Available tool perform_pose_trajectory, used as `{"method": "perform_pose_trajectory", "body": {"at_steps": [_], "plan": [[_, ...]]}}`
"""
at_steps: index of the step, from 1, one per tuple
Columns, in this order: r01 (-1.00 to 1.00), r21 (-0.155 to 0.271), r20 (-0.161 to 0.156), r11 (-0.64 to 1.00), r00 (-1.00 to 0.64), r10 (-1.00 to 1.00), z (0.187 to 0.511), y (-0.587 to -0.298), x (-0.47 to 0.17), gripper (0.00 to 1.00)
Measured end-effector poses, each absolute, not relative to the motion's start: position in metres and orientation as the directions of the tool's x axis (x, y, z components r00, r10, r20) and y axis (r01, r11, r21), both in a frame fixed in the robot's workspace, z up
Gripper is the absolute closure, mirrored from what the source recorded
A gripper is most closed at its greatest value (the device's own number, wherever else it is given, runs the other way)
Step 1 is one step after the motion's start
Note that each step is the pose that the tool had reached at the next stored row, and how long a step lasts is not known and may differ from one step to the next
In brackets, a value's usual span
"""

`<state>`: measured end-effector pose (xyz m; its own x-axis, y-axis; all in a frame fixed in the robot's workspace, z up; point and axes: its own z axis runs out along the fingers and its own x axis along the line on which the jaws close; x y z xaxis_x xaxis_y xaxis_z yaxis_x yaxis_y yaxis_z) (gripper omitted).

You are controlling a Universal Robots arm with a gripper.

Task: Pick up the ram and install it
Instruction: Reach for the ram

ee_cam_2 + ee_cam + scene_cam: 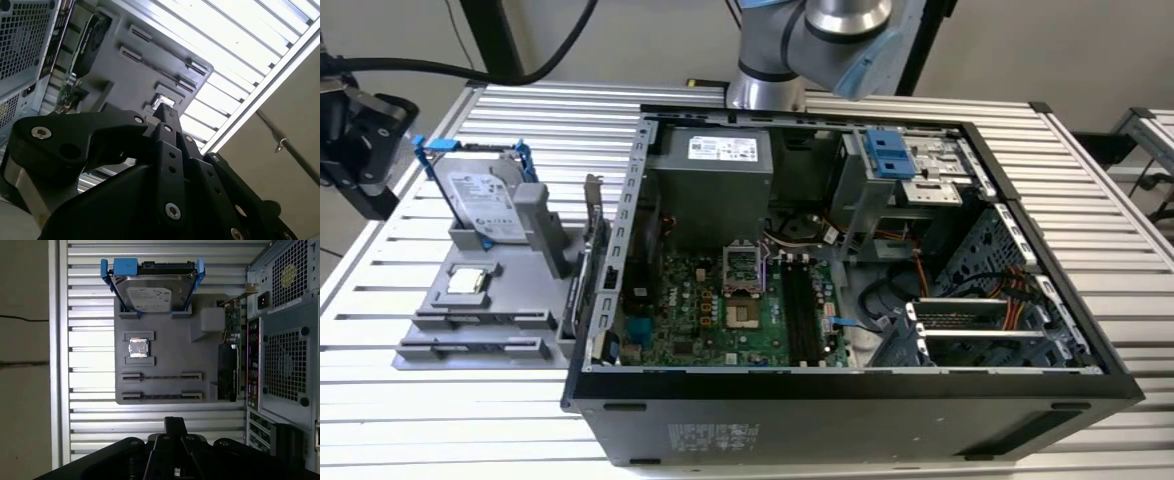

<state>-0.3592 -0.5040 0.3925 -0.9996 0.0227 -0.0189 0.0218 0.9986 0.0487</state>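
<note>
1. At the exterior view's left edge, the arm's black wrist end [358,130] hangs beside the slatted metal desk [440,420]; in the first wrist view the hand [175,421] has its fingers together with nothing seen between them, its tip in the air well above the desk.
2. The holder lies on the desk; a hard drive in a blue bracket [487,195] stands upright at its far end; a square silver processor [467,281] lies flat in the middle; two long slots [162,376] run side by side at its near end.
3. A green card with a black fan [227,365] stands on edge between holder and case.
4. The open computer case [854,385] holds the motherboard [707,310] with its black slots [801,310]; whether the ram sits in these or in the holder's slots I cannot tell.
5. A blue-tabbed drive cage [891,150] sits in the far corner towards the exterior view's right.
</note>
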Motion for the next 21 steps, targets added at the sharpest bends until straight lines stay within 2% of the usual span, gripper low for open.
{"method": "perform_pose_trajectory", "body": {"at_steps": [15,21], "plan": [[0.02,0.049,-0.019,0.999,-1.0,0.021,0.3924,-0.5053,-0.3599,1.0],[-0.048,0.048,-0.019,0.998,-0.999,-0.047,0.3924,-0.5053,-0.3601,1.0]]}}
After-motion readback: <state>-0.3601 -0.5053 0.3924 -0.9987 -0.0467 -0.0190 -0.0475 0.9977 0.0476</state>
